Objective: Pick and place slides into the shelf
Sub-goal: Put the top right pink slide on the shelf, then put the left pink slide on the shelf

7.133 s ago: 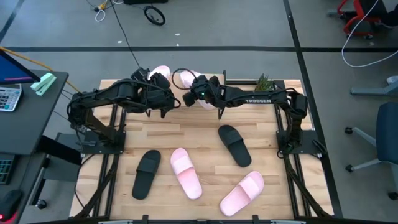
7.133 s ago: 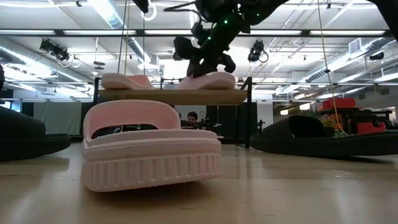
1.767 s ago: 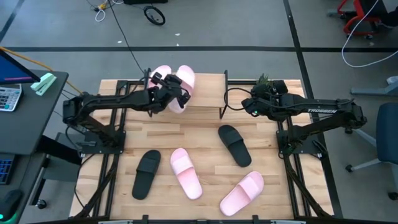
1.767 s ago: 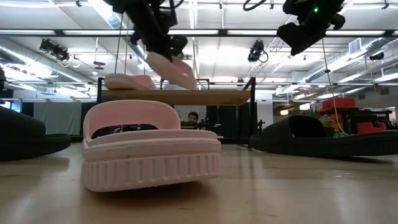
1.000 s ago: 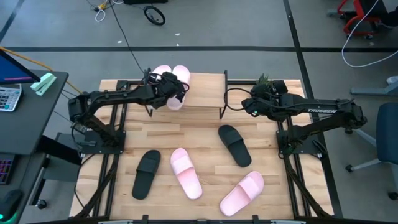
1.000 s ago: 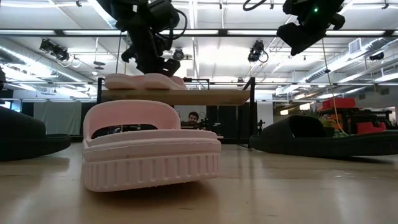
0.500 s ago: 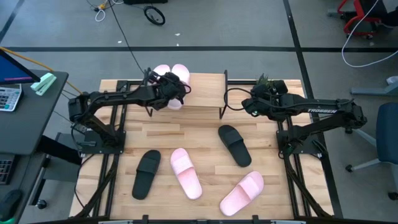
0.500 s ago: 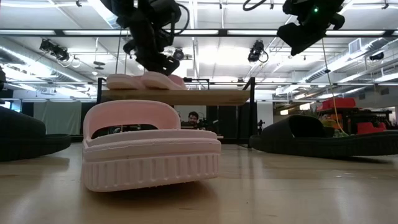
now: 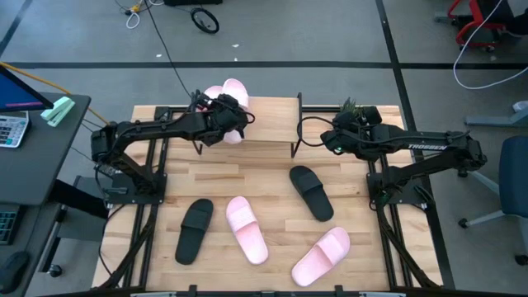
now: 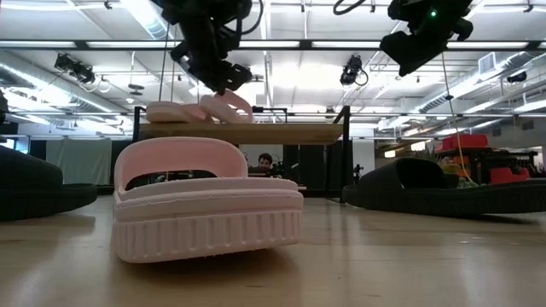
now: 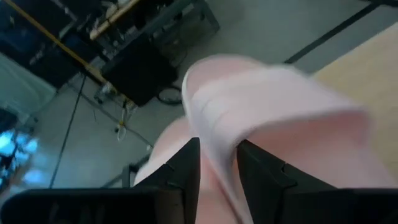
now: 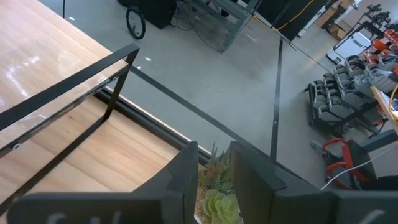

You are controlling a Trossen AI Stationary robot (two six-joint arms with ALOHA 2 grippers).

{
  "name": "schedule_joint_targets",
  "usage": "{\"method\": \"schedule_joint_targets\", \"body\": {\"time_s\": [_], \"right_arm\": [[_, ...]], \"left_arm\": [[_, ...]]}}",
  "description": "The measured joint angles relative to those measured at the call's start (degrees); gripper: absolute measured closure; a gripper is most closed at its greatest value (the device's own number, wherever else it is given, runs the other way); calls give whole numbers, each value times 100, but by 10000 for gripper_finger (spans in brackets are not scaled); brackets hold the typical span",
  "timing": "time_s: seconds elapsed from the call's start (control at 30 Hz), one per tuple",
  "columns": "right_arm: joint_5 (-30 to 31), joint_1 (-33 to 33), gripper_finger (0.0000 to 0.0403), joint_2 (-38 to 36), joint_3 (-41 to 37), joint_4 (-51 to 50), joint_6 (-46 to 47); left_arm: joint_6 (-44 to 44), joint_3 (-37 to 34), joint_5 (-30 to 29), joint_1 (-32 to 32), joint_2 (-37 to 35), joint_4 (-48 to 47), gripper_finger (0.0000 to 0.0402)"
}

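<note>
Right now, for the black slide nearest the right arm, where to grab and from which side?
Take the black slide by its wide strap, coming straight down from above with the right hand. It lies flat, sole down on the table, strap arched upward, clear of the other slides.

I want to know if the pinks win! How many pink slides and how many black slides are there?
Pink slides: 4. Two lie on the tabletop, one rests on the shelf at its left end, and one is held by the left gripper over it.
Black slides: 2, both on the tabletop.
Total: 6. Pinks win.
</note>
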Motion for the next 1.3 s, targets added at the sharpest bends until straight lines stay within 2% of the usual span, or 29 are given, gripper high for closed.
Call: {"method": "schedule_joint_targets", "body": {"time_s": [0.17, 0.37, 0.47, 0.53, 0.77, 1.1, 1.3], "right_arm": [[-2, 0, 305, -2, 0, 0, -2], [-2, 0, 305, -2, 0, 0, 0], [-2, 0, 305, -2, 0, 0, 1], [-2, 0, 305, -2, 0, 0, 1], [-2, 0, 305, -2, 0, 0, 1], [-2, 0, 305, -2, 0, 0, 1], [-2, 0, 305, -2, 0, 0, 6]], "left_arm": [[-813, 2, 381, 91, -2, -692, 290], [-973, 2, 439, 106, -2, -849, 292], [-1007, 1, 836, 108, -2, -743, 292], [-1009, 0, 1029, 101, -2, -635, 292], [-969, 0, 1166, 30, -2, -351, 292], [-837, -7, 1183, -19, -2, -231, 311], [-209, -7, 1192, -414, -2, 361, 336]]}}
